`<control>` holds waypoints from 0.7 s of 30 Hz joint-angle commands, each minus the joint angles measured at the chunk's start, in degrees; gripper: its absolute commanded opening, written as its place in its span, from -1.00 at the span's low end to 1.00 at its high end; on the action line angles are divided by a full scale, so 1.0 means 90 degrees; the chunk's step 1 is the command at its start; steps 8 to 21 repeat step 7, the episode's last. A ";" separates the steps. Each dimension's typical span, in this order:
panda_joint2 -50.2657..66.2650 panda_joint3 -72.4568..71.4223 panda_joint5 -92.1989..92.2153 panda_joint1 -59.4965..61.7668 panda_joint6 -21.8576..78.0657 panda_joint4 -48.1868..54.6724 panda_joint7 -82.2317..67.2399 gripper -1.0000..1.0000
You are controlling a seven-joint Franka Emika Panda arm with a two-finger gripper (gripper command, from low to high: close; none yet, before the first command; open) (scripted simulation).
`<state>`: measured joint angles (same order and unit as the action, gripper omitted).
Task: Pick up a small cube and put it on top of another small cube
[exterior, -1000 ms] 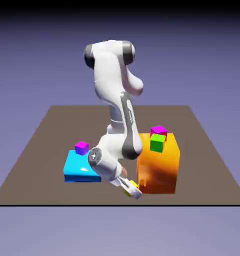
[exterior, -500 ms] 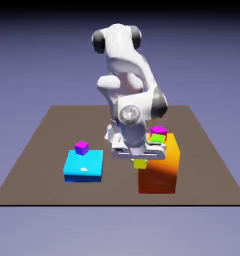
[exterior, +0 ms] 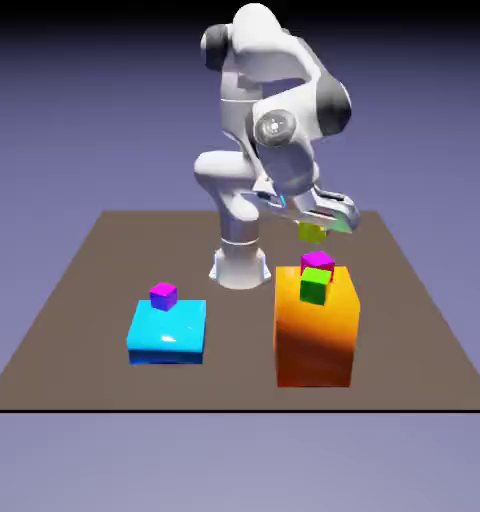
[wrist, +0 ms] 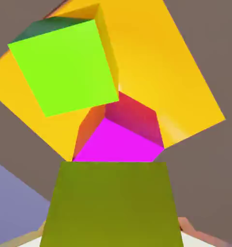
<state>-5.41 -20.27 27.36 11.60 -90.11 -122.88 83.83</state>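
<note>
My gripper [exterior: 315,226] is shut on the small yellow cube [exterior: 310,233] and holds it in the air above the far part of the tall orange block [exterior: 317,335]. On that block's top sit a magenta small cube [exterior: 318,262] and, in front of it, a green small cube [exterior: 315,287]. In the hand view the held yellow cube [wrist: 113,202] fills the bottom and hides my fingertips. Just beyond it lie the magenta cube [wrist: 122,140] and the green cube [wrist: 67,65] on the orange top [wrist: 156,62].
A flat cyan block [exterior: 167,333] lies at the exterior view's left with another magenta small cube [exterior: 163,295] on it. The robot's base [exterior: 239,262] stands behind the two blocks on the brown table [exterior: 74,300].
The gripper closed on the yellow cube low at the orange block's front corner, then rose with it to above the block's top. The other cubes stayed put.
</note>
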 commanded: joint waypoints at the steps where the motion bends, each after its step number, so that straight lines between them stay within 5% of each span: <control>1: -0.0002 -0.0047 0.0039 -0.0013 -0.0231 -0.0231 -0.0042 -1.00; 4: -0.0005 -0.0159 0.0158 -0.0109 -0.0791 -0.0779 -0.0141 -1.00; 5: -0.0005 -0.0159 0.0158 -0.0109 -0.0791 -0.0779 -0.0141 1.00; 21: -0.0004 -0.0112 0.0108 -0.0069 -0.0556 -0.0548 -0.0099 1.00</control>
